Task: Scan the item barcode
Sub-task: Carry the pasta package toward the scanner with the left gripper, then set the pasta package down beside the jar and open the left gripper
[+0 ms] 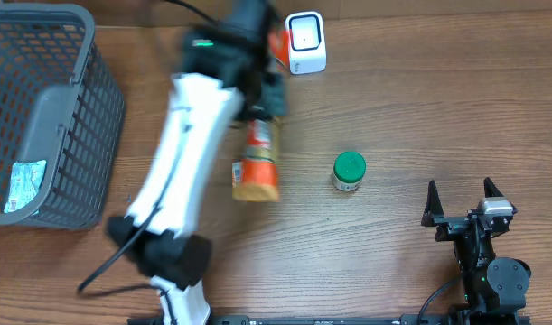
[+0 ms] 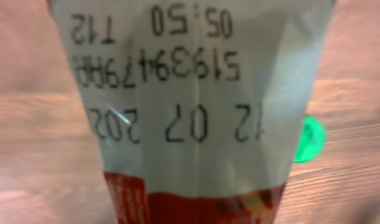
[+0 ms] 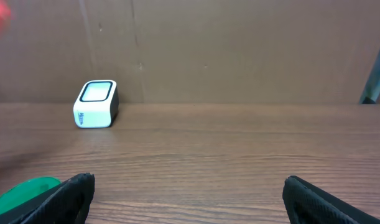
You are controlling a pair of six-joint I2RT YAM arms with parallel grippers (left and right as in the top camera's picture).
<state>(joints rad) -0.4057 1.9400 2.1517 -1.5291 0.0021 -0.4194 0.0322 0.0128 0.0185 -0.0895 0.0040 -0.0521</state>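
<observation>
While left arm (image 1: pixel 190 144) is stretched across table (image 1: pixel 402 90), packet (image 2: pixel 196 106) is clamped between left gripper (image 1: pixel 263 41) jaws, scanner (image 1: pixel 305 41) just beside them; right gripper (image 1: pixel 459 191) is held clear of the table, jaws spread wide.

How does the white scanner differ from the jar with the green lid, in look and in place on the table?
The scanner is a white box with a dark-rimmed window on top; the jar is round with a green lid. The scanner stands at the far edge of the table, by the back wall; the jar stands nearer the middle. Both stand upright on the wood.
</observation>
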